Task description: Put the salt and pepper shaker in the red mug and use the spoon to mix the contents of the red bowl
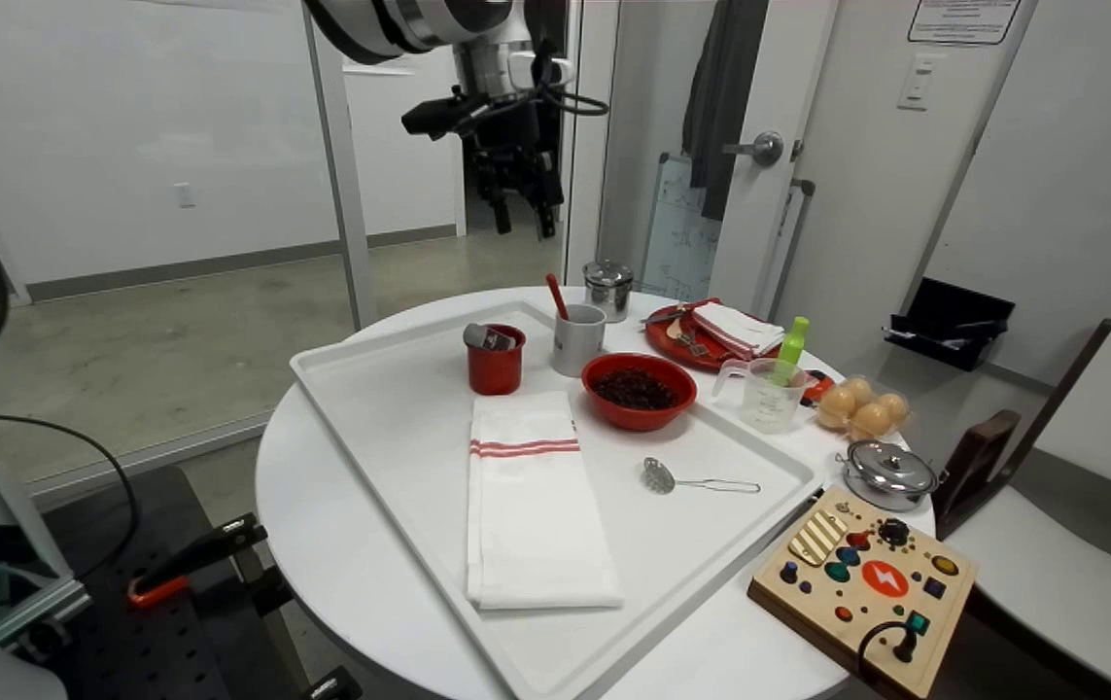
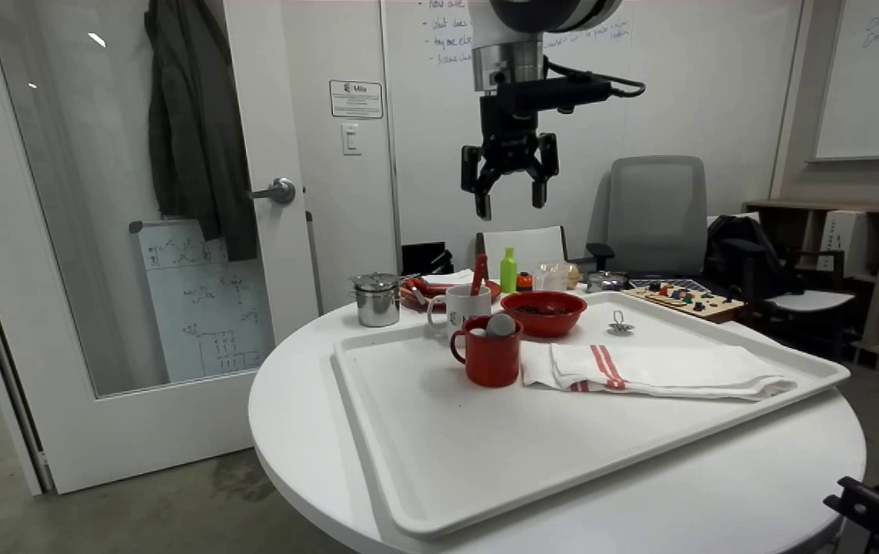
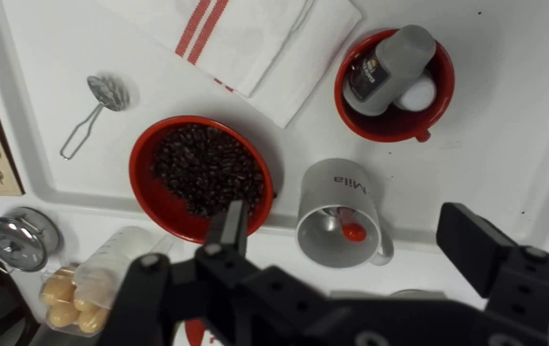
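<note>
Inside the red mug (image 1: 495,375) lean the salt and pepper shakers: a grey one with a dark label (image 3: 404,53), tilted over the rim, and a white one (image 3: 417,94) lower down. Dark beans (image 3: 212,166) partly fill the red bowl (image 1: 641,416). On the tray lies a silvery spoon (image 3: 103,92) with a perforated head and looped wire handle. A red-handled utensil (image 1: 556,295) stands in the grey mug, its head mostly hidden. High above the table, my gripper (image 2: 511,204) is open and holds nothing; in the wrist view the grey mug shows below, between its fingers.
The grey mug (image 3: 336,187) stands close to the red bowl and red mug. A folded towel (image 1: 536,515) covers part of the white tray (image 2: 408,431). Around the tray are a lidded pot (image 1: 607,290), a red plate (image 1: 664,340), a measuring cup (image 1: 767,403) and a button board (image 1: 866,583).
</note>
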